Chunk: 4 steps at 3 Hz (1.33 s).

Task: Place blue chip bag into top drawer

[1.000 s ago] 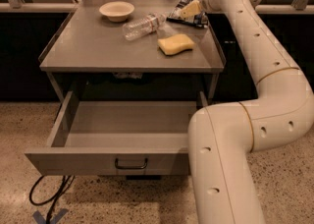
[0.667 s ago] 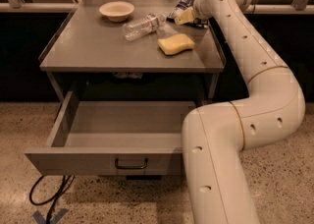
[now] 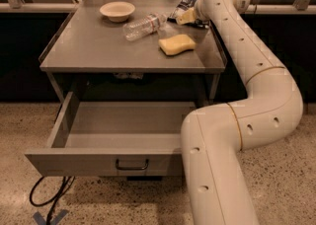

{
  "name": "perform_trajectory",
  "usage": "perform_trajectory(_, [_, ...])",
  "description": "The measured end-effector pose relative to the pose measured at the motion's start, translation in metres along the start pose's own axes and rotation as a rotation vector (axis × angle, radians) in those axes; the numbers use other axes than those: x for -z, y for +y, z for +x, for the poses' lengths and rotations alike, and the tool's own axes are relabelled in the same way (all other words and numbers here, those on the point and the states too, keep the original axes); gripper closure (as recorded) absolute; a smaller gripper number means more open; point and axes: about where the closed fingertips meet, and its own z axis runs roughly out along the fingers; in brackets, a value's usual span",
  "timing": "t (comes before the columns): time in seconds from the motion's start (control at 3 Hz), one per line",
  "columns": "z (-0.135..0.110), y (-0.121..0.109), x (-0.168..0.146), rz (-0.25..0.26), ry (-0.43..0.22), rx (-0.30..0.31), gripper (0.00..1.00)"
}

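The blue chip bag (image 3: 180, 6) lies at the back right of the grey table top (image 3: 98, 46), dark and wrinkly with pale patches. My gripper (image 3: 189, 16) is at the end of the white arm (image 3: 256, 86), right at the bag's near right edge and partly covering it. The top drawer (image 3: 74, 164) is pulled open below the table. Its inside is bare and its dark wire handle (image 3: 132, 164) is at the centre of the front panel.
On the table top stand a white bowl (image 3: 117, 9) at the back, a clear plastic bottle (image 3: 144, 23) lying on its side, and a yellow sponge (image 3: 177, 44) in front of the bag. A black cable (image 3: 49, 197) lies on the floor at the lower left. My arm's elbow crowds the drawer's right end.
My gripper has moved a little left along the table's back edge, closer onto the chip bag. The bag, bottle, sponge and bowl have stayed put.
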Motion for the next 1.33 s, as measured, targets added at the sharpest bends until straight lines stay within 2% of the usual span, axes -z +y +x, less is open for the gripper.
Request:
perform_trajectory(0.33, [0.0026,-0.0058,-0.0132,0.069,-0.005,-0.057,0.0])
perform_trajectory(0.67, [0.0025,-0.0065,-0.0143,0.076,-0.008,-0.102,0.0])
perform_trajectory(1.33, [0.0025,-0.0064,-0.0143,0.076,-0.008,-0.102,0.43])
